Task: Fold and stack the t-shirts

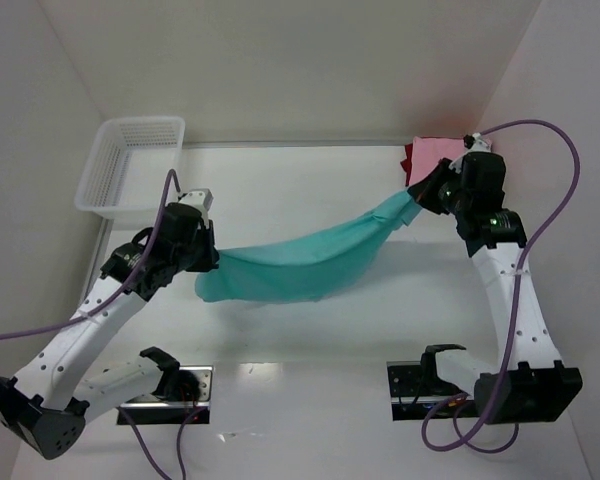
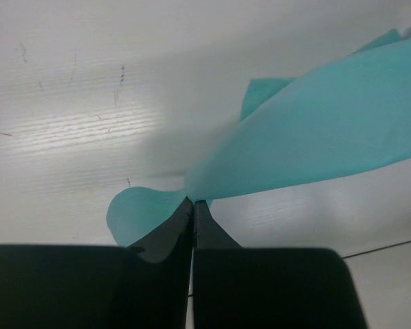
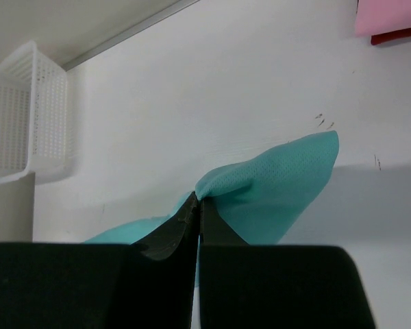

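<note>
Nearest my overhead camera, both arms reach out over the counter (image 1: 310, 190). The left end effector (image 1: 208, 262) and right end effector (image 1: 420, 195) are each clamped on one end of the teal t-shirt (image 1: 300, 265), which sags between them. A pink t-shirt (image 1: 438, 150) lies folded on a red t-shirt (image 1: 408, 158) in the far right corner, and a white basket (image 1: 130, 165) sits far left. From the left wrist, I see the fingers pinched together on teal cloth. From the right wrist, the fingers likewise pinch a teal edge, with the basket beyond at left.
</note>
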